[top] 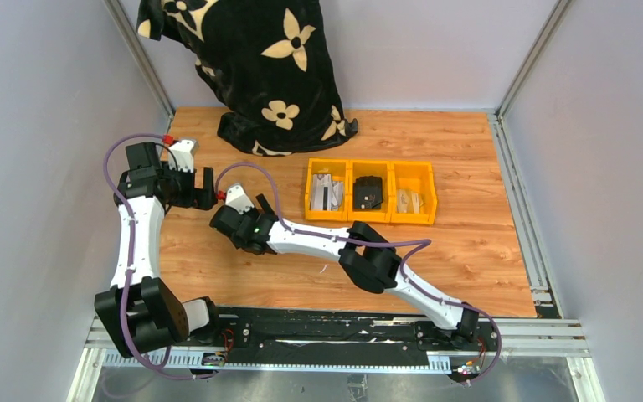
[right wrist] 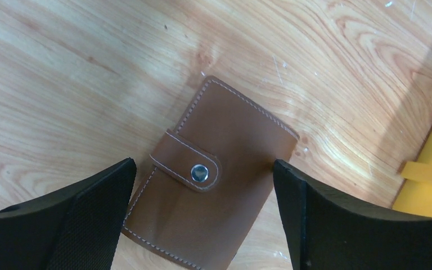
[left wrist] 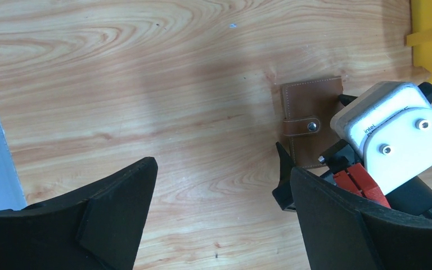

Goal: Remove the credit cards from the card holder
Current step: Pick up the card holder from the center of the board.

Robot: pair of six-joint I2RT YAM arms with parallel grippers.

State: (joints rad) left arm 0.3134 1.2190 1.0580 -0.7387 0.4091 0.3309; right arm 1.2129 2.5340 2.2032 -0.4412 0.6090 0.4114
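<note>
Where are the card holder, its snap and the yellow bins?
card holder [right wrist: 233, 140]: right wrist view, on the plain brown cover near its upper stitched edge.
snap [right wrist: 200, 172]: right wrist view, centre of the round metal button.
yellow bins [top: 414, 218]: top external view, front wall of the right-hand bin.

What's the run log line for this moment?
card holder: snapped shut, on table | right gripper: open over it | left gripper: open, empty

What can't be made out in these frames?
- The credit cards: unseen in every view; the card holder is snapped shut.
- Card holder, top view: hidden under the right gripper.
- Contents of the yellow bins, top view: too small to identify.
</note>
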